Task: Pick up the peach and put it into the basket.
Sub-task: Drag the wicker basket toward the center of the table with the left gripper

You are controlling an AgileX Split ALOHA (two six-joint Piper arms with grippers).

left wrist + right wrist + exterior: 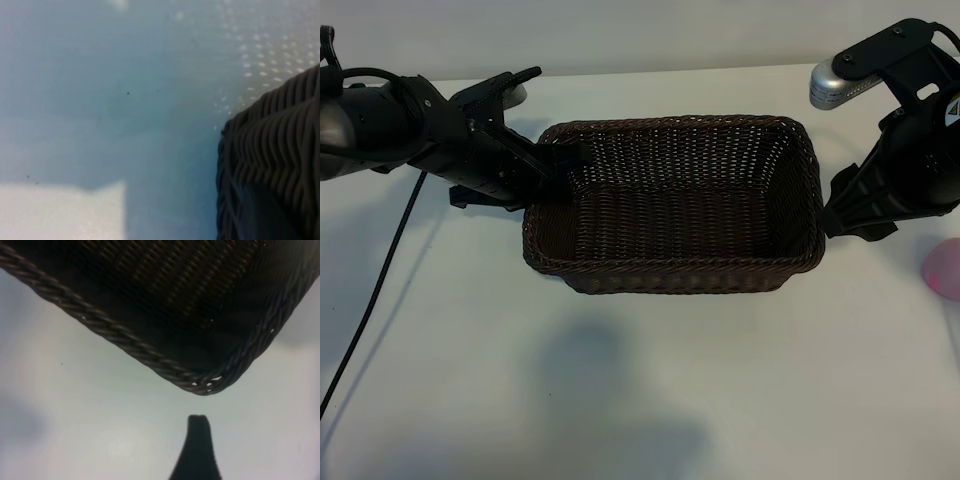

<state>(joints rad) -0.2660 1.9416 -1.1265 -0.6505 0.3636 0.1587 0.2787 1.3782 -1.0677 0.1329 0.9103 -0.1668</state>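
Reaching in from the left of the exterior view, the left gripper [563,160] is seen at the left end of the large, rectangular, dark-brown woven wicker basket [675,280]. Its jaws appear to be clamped on the braided rim there, one finger lying inside the wall, though the contact itself is partly hidden by the arm. In the left wrist view only a corner of the basket [280,150] and bare pale surface [100,100] are shown. The basket is seen to hold nothing.

Further right, the right gripper [860,215] is held just beside the basket's right end, not touching it; its jaws are judged to stand apart and hold nothing, a single dark fingertip [199,426] being visible in the right wrist view near the basket's corner [205,385].

At the far right edge of the exterior view, the small, round, pale-pink, matte-skinned peach [945,270] is found on the white surface [640,400], partly cut off by the frame and well apart from the basket.

The peach is judged to be light and fairly firm, but round and liable to roll; it is best taken across its widest part, from above, with gentle pressure. Open room is left around it on the near side, while the basket's raised rim must be cleared before release.
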